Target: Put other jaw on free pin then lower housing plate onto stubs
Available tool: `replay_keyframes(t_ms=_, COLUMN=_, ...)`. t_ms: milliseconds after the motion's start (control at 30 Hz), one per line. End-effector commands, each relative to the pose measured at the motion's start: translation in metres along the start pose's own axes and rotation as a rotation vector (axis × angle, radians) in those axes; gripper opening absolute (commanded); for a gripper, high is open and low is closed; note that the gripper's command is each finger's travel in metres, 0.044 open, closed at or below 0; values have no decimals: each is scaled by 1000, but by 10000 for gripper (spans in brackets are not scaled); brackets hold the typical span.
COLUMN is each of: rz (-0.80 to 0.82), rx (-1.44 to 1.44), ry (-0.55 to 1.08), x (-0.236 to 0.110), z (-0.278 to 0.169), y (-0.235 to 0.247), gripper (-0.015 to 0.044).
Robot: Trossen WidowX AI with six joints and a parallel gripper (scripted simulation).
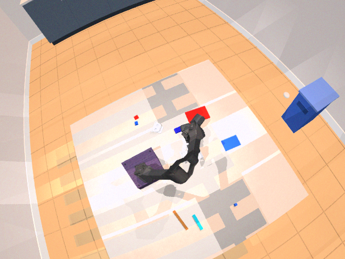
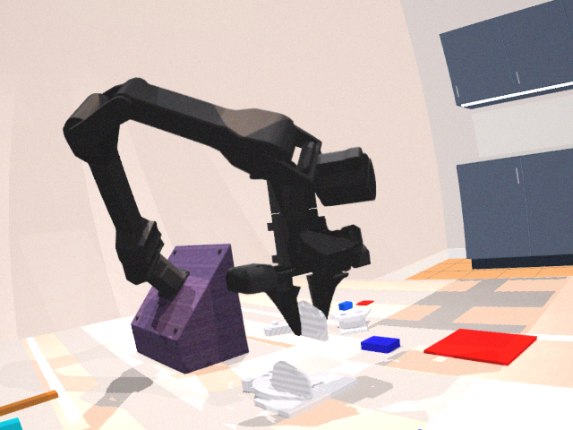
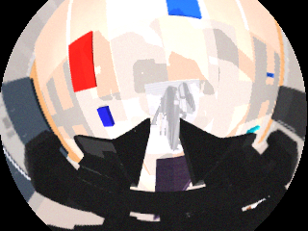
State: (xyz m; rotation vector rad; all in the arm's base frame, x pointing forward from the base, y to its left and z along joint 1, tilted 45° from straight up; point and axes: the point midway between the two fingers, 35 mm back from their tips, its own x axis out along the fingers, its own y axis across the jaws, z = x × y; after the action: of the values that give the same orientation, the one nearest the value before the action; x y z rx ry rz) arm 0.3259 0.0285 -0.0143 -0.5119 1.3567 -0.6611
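My gripper [image 2: 312,325] [image 3: 164,121] points down and is shut on a white jaw [image 2: 312,315] [image 3: 171,126], whose narrower part sticks out to the left in the exterior view. The jaw is held in the air, clear of the white base [image 2: 341,381] [image 3: 152,90]. The other white jaw [image 2: 287,378] [image 3: 187,97] sits on the base, with its curved blade upright. In the wrist view the held jaw overlaps the base; I cannot make out the free pin. The white housing plate [image 1: 158,128] [image 2: 352,314] lies apart from the base, beyond the dark blue block.
A dark blue block [image 1: 177,130] [image 2: 380,344] [image 3: 105,116] and a red sheet [image 1: 204,111] [image 2: 481,346] [image 3: 82,63] lie near the arm. A blue sheet [image 1: 230,143] lies to the right. The arm stands on a purple wedge [image 1: 149,156] [image 2: 217,323]. Orange [image 1: 180,220] and cyan [image 1: 197,222] bars lie apart.
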Motion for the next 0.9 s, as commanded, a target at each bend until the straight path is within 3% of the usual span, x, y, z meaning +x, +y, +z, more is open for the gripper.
replay_keyframes(t_ms=0, rz=3, rx=9, ry=1, x=-1, z=0, y=1, gripper=134)
replay_keyframes(t_ms=867, rz=4, rx=10, ry=1, x=12, z=0, y=1, gripper=134)
